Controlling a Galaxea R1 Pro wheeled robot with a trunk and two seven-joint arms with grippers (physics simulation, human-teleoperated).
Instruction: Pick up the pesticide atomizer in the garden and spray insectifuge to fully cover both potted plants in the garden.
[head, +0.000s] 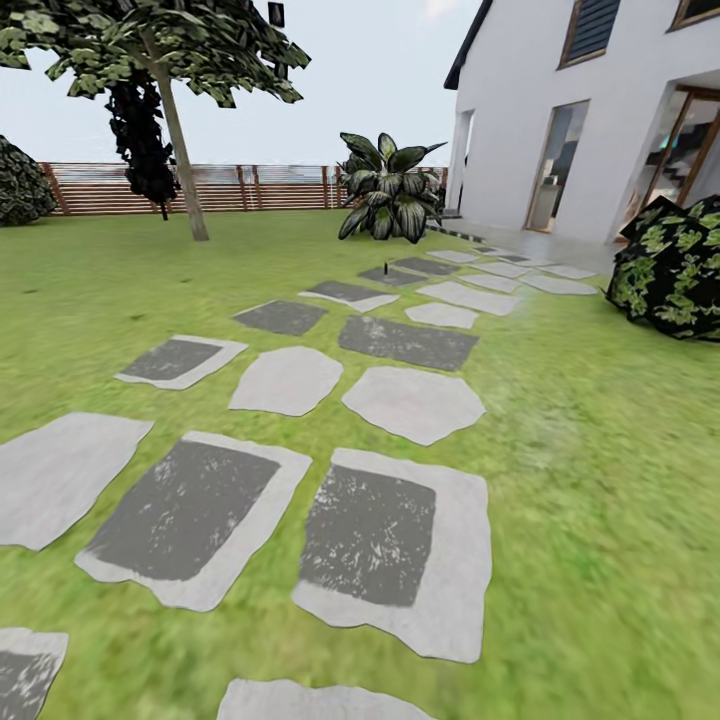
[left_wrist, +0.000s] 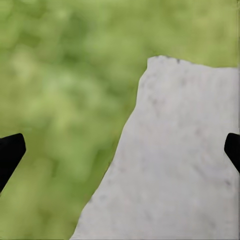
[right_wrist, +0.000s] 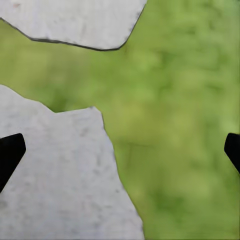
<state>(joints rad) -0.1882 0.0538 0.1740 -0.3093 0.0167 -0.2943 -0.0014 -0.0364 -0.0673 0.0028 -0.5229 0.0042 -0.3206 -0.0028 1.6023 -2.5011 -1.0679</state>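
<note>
The garden lawn (head: 600, 450) stretches ahead, crossed by a path of grey stepping slabs (head: 395, 545) that runs toward the house. The pesticide atomizer is likely the small dark upright thing on the far slabs of the path. My left gripper (left_wrist: 120, 152) is open, its dark fingertips (left_wrist: 10, 152) far apart, with nothing between them; below it lie grass and the edge of a pale slab (left_wrist: 175, 165). My right gripper (right_wrist: 120, 152) is open too and empty, hanging over grass between pale slabs (right_wrist: 55, 180).
A brown slatted fence (head: 270, 187) closes the far side, with a tree (head: 185, 160) in front of it. A large striped-leaved plant (head: 390, 190) stands beside the path's far end. A white house (head: 560, 120) and a dark speckled bush (head: 670, 265) are at the right.
</note>
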